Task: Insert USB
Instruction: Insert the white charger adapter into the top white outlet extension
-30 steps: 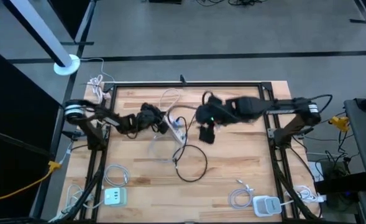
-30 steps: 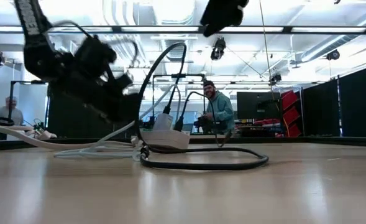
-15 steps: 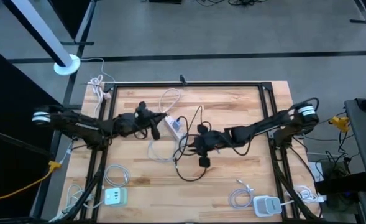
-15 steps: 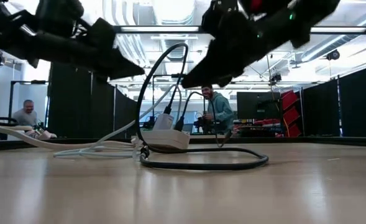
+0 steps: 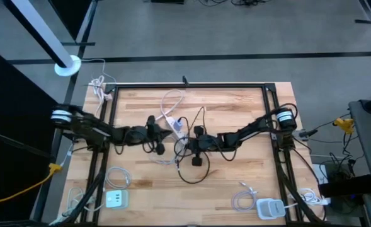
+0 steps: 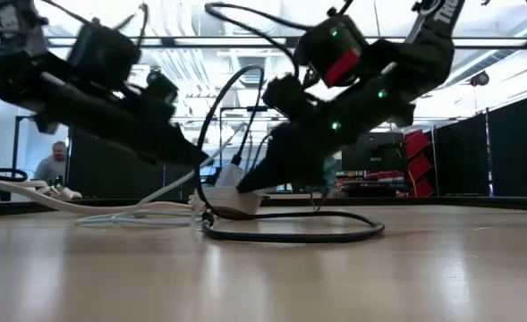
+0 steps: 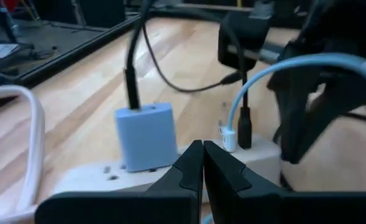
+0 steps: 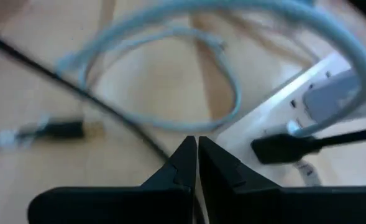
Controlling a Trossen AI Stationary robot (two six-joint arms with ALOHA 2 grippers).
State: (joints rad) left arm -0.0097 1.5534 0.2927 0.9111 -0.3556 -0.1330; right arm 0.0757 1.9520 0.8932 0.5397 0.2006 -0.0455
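Nearest to my cameras are my own fingers. My right end effector (image 8: 192,155) is pinched fully closed with nothing between its tips, hovering low beside the white power strip (image 5: 177,128) in the middle of the table (image 5: 235,170). My left end effector (image 7: 201,162) is likewise closed and empty, its tips pressed together just at the strip's near edge. I judge I keep both so tight and low because the work here is fine: closed tips can nudge or steady a small plug without snagging cable.

Just past my left fingers, a pale blue charger block (image 7: 146,134) stands plugged into the strip, and beside it a white USB plug (image 7: 228,138) on a pale blue cable (image 7: 294,65) and a black plug (image 7: 244,124) sit upright in the strip's ports. From the pictures I cannot tell whether either is fully seated.

Out from my right tips, a loose black USB connector (image 8: 64,130) lies flat on the wood, apart from the strip and held by neither arm. I take this for the plug that is not yet inserted.

Farther off, a black cable (image 5: 194,170) loops across the table toward its front edge, and spare chargers rest at the front corners. Beyond the table a person (image 6: 55,161) sits in the room.
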